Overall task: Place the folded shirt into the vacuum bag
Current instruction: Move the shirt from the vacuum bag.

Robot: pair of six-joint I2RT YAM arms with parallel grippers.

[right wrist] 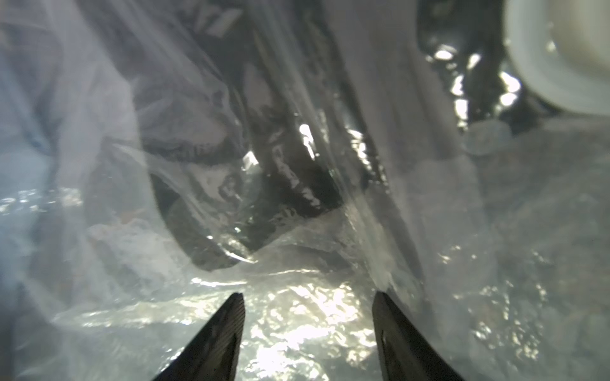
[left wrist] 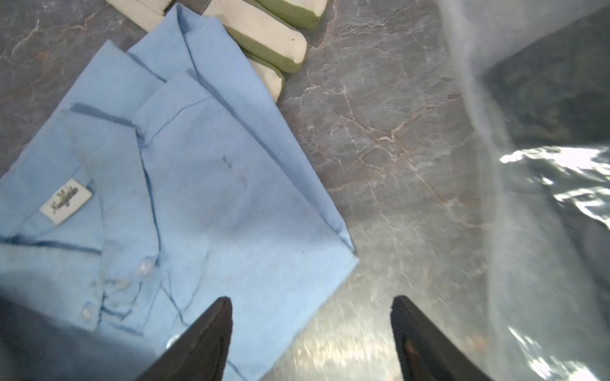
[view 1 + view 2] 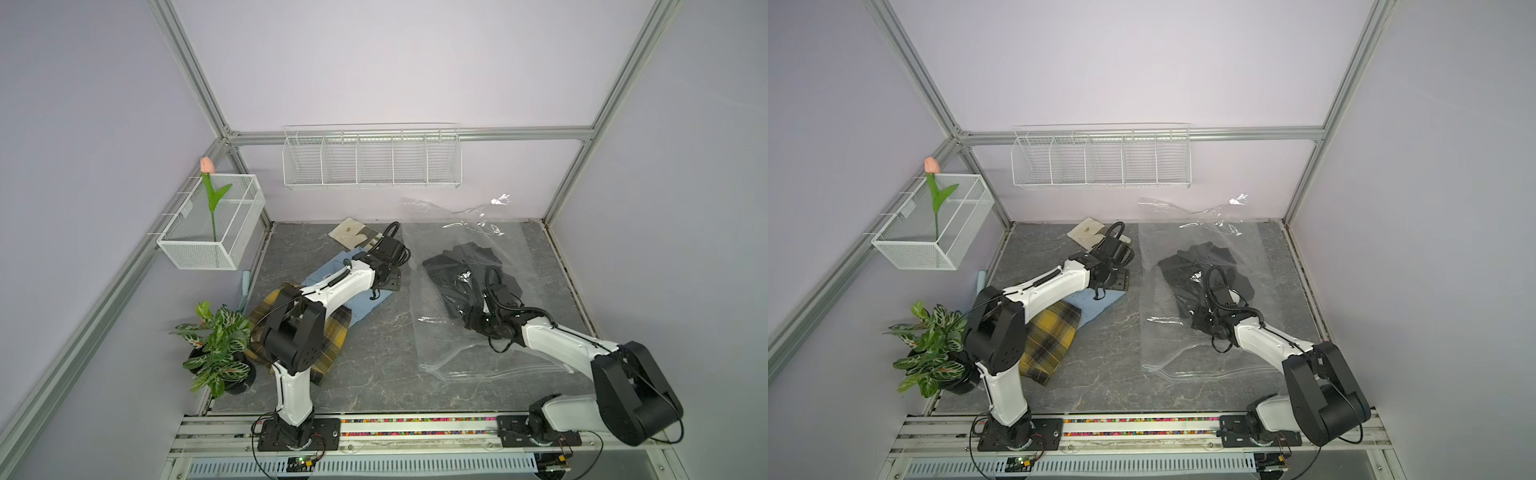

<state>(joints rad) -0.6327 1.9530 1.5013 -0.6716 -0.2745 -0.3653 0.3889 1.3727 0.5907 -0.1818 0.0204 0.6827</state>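
Vacuum bag (image 3: 457,345) lies flat on the tabletop (image 3: 374,365). Its clear film is crinkled and the far end is crumpled upward. Dark shirt (image 3: 449,266) is inside the bag, in its far half, rumpled rather than neat. The bag's round white valve (image 1: 561,56) shows at the edge of the right wrist view, just past the dark cloth.

Left pincer (image 2: 312,298): jaws wide apart, nothing between them. It sits just off the bag's side edge. One finger is over the corner of the blue shirt (image 2: 198,198), the other over bare tabletop beside the bag film.

Right pincer (image 1: 309,293): jaws apart, only shiny film under and around them, no fold visibly clamped. In both top views it's over the dark shirt, mid-bag. Can't tell whether it's inside the bag or on top of the film.

Farther from the bag than the blue shirt: yellow plaid shirt (image 3: 1050,336), partly under the left arm. Cream-and-green cloth (image 2: 264,36) touches the blue shirt's edge, near the bag's far end.
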